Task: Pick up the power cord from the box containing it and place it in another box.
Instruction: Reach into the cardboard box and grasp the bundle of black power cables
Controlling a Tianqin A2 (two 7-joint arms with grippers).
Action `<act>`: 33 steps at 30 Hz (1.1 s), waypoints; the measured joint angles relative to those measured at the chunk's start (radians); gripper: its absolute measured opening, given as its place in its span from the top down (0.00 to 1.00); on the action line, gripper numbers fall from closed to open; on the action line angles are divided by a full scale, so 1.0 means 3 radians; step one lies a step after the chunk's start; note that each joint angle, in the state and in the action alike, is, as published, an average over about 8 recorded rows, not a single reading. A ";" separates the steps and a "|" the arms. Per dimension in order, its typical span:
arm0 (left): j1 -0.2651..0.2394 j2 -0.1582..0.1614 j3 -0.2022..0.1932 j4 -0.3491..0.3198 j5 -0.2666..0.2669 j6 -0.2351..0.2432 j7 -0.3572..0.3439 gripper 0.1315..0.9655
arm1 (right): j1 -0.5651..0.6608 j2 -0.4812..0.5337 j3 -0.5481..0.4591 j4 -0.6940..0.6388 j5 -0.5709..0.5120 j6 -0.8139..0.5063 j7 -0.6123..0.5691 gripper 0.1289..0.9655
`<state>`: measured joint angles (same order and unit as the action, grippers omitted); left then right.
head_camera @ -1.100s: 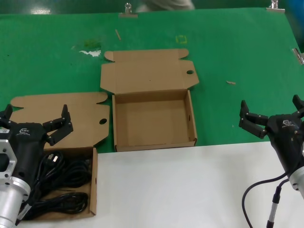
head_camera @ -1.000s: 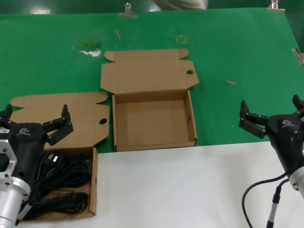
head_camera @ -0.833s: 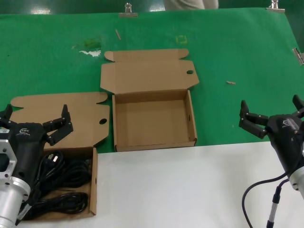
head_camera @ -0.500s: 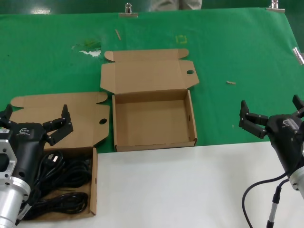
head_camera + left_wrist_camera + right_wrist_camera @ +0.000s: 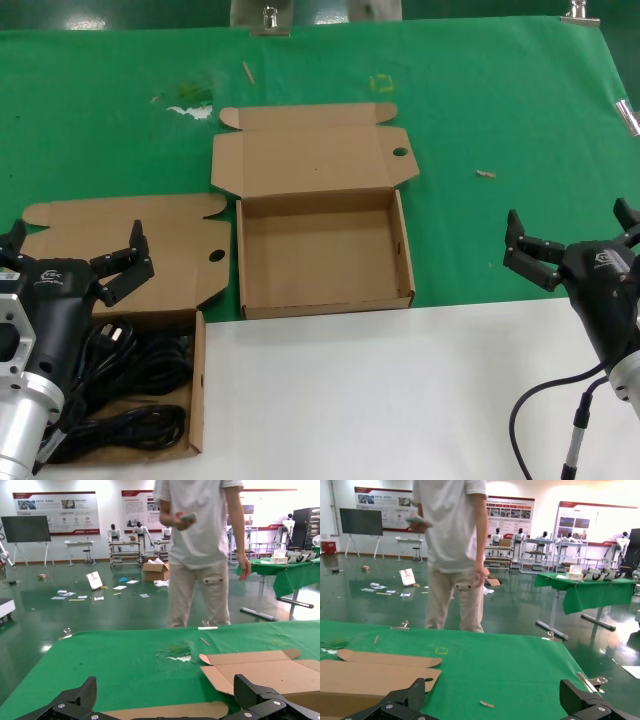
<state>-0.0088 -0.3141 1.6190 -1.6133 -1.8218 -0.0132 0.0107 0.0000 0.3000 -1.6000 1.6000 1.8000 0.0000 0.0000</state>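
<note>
Head view: power cord [image 5: 140, 385] sits in the box containing it [image 5: 198, 385] at about 8 o'clock of the frame, loose black coils piled in the tray with a chunky plug [image 5: 112, 332] at the top of the pile; looks like more than one bundle in there, can't separate them cleanly. Left gripper [image 5: 72, 262] hangs just above that box's 12 o'clock edge, over its laid-back lid, fingers spread wide, holding nothing. Another box [image 5: 322, 255] is at frame centre, tray empty, lid folded back toward 12 o'clock, standing just off the first box's 1 o'clock corner. Right gripper [image 5: 572, 238] is parked at 3 o'clock over the green table cover [image 5: 520, 110], fingers also apart, empty. Handling call: cord is light, floppy, rubbery so grip friction should be fine, but the coil will sag and trail loops, and neighbouring loops may snag and lift with it. I'd pinch across the bunched middle of several strands, not the plug; a plug grab leaves the whole coil dangling. Lift high to clear the box wall. Left wrist view: only the spread left fingertips [image 5: 77, 700] at 6 o'clock, the lid edge, and a person [image 5: 200, 550] standing past the table; cord not visible. Right wrist view: right fingertips [image 5: 405, 697] apart, same person, nothing held.
</note>
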 joint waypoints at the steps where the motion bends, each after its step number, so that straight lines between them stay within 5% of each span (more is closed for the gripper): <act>1: 0.0002 -0.0010 0.0002 -0.0007 -0.0007 -0.0006 -0.0004 0.00 | 0.0000 0.0000 0.0000 0.0000 0.0000 0.0000 0.0000 0.01; 7: 0.0019 -0.0227 0.0079 -0.0131 -0.0195 -0.0156 -0.0048 0.00 | 0.0000 0.0000 0.0000 0.0000 0.0000 0.0000 0.0000 0.08; 13: 0.0098 -0.0716 0.0188 -0.0414 -0.0652 -0.0453 -0.0091 0.00 | 0.0000 0.0000 0.0000 0.0000 0.0000 0.0000 0.0000 0.16; 17: 0.0279 -0.1064 0.0084 -0.0641 -0.0901 -0.0555 -0.0151 0.00 | 0.0000 0.0000 0.0000 0.0000 0.0000 0.0000 0.0000 0.24; 21: 0.0596 -0.1336 -0.0253 -0.0815 -0.1021 -0.0461 -0.0250 0.00 | 0.0000 0.0000 0.0000 0.0000 0.0000 0.0000 0.0000 0.32; 26: 0.1108 -0.1546 -0.0839 -0.0888 -0.1080 -0.0037 -0.0363 0.00 | 0.0000 0.0000 0.0000 0.0000 0.0000 0.0000 0.0000 0.47; 29: 0.1389 -0.1580 -0.1174 -0.0851 -0.1074 0.0308 -0.0317 0.00 | 0.0000 0.0000 0.0000 0.0000 0.0000 0.0000 0.0000 0.53; 33: 0.1677 -0.1499 -0.1554 -0.0747 -0.0995 0.0804 -0.0044 0.00 | 0.0000 0.0000 0.0000 0.0000 0.0000 0.0000 0.0000 0.65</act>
<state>0.4944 -0.7639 1.1527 -1.8374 -2.1203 0.2281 -0.0026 0.0000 0.3000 -1.6000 1.6000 1.8000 0.0000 0.0000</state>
